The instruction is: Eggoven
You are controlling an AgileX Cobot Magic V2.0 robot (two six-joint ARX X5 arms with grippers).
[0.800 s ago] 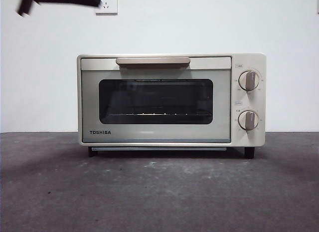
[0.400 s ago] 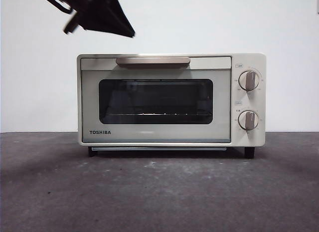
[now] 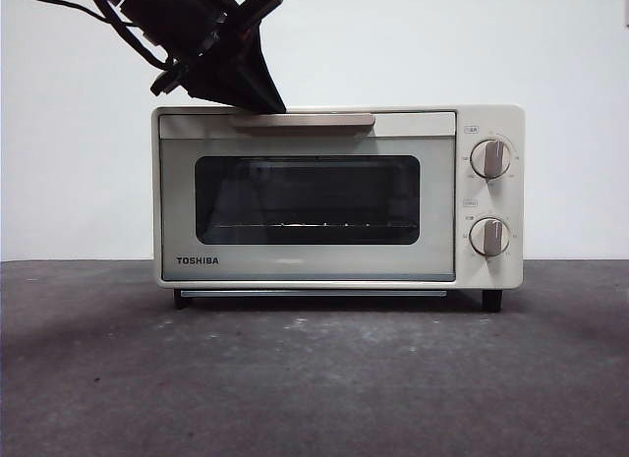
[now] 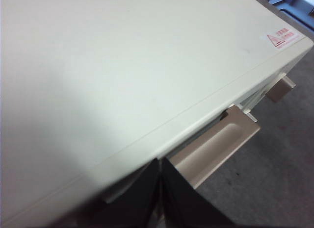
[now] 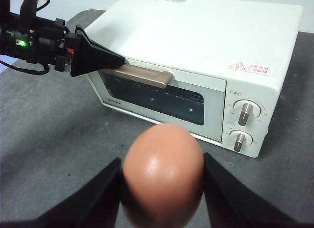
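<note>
Egg (image 5: 163,174), smooth orange-brown, clamped in right pincer (image 5: 162,189) above worktop (image 3: 314,378), facing oven (image 3: 337,197): cream, closed, dark window. Left pincer (image 3: 257,101), jaws together, positioned at door handle (image 3: 314,119)

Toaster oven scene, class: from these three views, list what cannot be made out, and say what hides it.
- Oven interior: front view, dark glass shows only a rack.
- Knob markings: front and right wrist views, too small.
- Egg underside: right wrist view, cut off by the bottom edge.
- Left gripper contact with the handle: left wrist view, jaw tips blurred.
- Warning label: left wrist view, blurred.
</note>
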